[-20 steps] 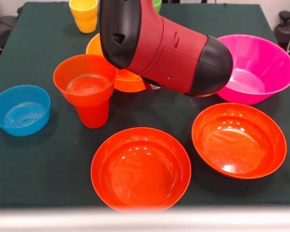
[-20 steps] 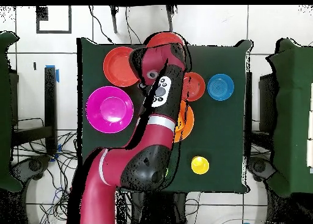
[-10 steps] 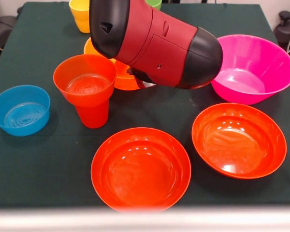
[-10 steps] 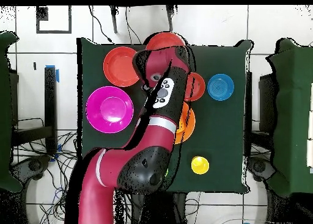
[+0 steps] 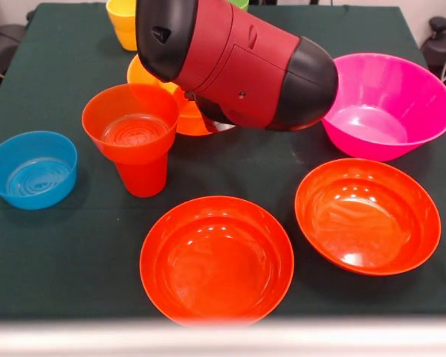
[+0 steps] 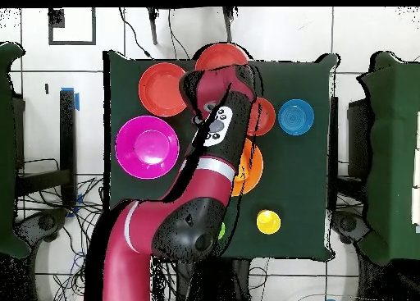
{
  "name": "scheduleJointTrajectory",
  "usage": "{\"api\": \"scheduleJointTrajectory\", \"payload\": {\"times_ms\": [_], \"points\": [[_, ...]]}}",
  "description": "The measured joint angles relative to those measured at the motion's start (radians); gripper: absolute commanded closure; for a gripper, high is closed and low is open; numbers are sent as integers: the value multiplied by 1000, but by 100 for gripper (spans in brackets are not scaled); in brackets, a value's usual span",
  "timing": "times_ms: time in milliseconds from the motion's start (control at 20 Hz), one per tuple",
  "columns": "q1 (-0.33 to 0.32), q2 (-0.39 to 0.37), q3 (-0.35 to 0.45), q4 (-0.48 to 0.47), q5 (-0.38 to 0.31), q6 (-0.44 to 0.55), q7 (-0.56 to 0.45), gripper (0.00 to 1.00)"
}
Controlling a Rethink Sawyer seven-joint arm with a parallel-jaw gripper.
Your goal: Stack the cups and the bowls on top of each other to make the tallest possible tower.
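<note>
The arm (image 5: 238, 63) is hanging low over the desk (image 5: 74, 245), its bulky wrist covering the orange bowl (image 5: 152, 82) at about 11 o'clock of the front view. The gripper itself is hidden beneath that wrist, so I cannot tell whether it is wide, narrow or holding anything.

The only tower (image 5: 134, 141) standing is a small red-orange bowl (image 5: 130, 123) sitting on an upright red-orange cup (image 5: 143, 178), at 9 o'clock of centre. The blue bowl (image 5: 31, 169) is lying further out at 9 o'clock, apart from it. Two wide red-orange bowls are sitting loose, one (image 5: 217, 259) at 6 o'clock, the other (image 5: 368, 216) at 4 o'clock. The pink bowl (image 5: 390, 104) is at 2 o'clock, the yellow cup (image 5: 128, 22) at 11 o'clock by the far edge.

Judging by this, stacking is barely begun, and the arm seems to be working at the orange bowl. The next move probably calls for a firm rim grasp and a clean lift.

No brand, label or writing is readable.
</note>
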Motion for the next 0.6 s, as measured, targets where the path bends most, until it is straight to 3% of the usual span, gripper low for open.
{"api": "scheduleJointTrajectory", "payload": {"times_ms": [400, 600], "points": [[4, -2, -14, 6, 0, 0, 0, 100], [25, -36, -7, 72, 4, -4, 0, 100]]}}
